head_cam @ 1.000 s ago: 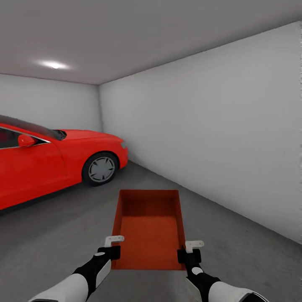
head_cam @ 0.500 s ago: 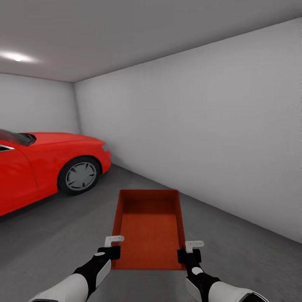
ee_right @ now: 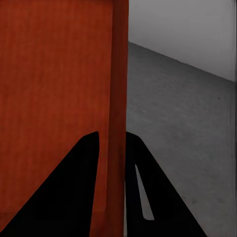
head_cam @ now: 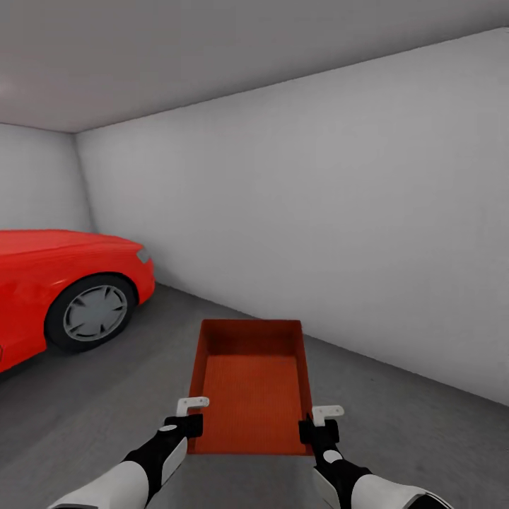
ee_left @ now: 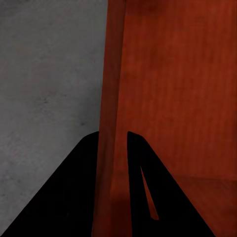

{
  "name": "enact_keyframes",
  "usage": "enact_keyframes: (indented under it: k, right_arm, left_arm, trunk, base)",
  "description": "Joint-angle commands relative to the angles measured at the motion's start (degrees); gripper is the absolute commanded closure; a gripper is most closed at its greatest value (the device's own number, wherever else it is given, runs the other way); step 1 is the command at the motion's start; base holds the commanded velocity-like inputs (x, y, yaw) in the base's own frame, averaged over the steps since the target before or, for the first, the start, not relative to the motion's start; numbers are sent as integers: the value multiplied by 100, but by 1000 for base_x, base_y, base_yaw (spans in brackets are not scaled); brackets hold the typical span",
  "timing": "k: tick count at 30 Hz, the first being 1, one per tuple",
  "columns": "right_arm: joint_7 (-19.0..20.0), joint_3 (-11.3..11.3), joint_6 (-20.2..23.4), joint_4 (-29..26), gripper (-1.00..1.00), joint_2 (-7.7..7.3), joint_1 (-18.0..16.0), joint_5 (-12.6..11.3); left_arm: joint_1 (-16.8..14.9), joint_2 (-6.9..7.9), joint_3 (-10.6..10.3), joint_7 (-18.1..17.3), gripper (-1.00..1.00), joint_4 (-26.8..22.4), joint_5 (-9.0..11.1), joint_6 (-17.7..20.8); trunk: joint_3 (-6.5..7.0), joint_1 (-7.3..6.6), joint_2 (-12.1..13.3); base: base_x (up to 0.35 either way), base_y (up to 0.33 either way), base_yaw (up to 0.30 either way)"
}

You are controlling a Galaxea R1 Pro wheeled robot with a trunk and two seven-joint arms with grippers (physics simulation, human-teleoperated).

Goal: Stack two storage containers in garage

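The robot stood in the garage, carrying one storage container in front of its trunk, above the grey concrete floor. The left claw was clenched on the container's left side wall near its near corner, and the right claw was clenched on the right side wall at the matching position; in the left wrist view the wall ran between the two dark fingers, and the right wrist view showed the same arrangement on the other wall. The container sat level, open side up and empty. A red car stood ahead to the left, and a plain white wall ran close along the right. The step in hand appeared to be transport, with placement not yet begun, since the container hung clear of the floor. The next move would likely call for choosing a bare patch of floor well apart from the car and the wall, lowering both arms evenly to keep the container flat, and releasing both claws only once its base rested on the concrete. No second container was in sight, so it could not be judged whether this one would serve as base or as top.
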Motion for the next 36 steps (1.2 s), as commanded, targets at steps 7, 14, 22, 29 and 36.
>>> enact_keyframes:
  k: [7, 14, 22, 29, 36]
  right_arm:
    - [-33, -194, -37, -8, 100, 2, -8, -31]
    - [-33, -194, -37, -8, 100, 1, -8, -31]
    - [-33, -194, -37, -8, 100, 0, -8, -31]
    - [-33, -194, -37, -8, 100, 1, -7, -32]
    - [-33, -194, -37, -8, 100, -2, -8, -33]
  left_arm:
    - [-1, 34, 158, 50, 100, -2, -2, 25]
    - [-1, 34, 158, 50, 100, -4, -2, 23]
    - [-1, 34, 158, 50, 100, -2, -4, 26]
    - [-1, 34, 158, 50, 100, -2, -3, 23]
    - [-1, 34, 158, 50, 100, -3, -2, 23]
  trunk:
    - [-9, 4, -7]
    - [-9, 4, -7]
    - [-9, 4, -7]
    - [-9, 4, -7]
    - [-9, 4, -7]
  base:
    - [312, 189, -281]
    - [312, 189, -281]
    - [312, 190, -281]
    - [312, 190, -281]
    - [312, 190, -281]
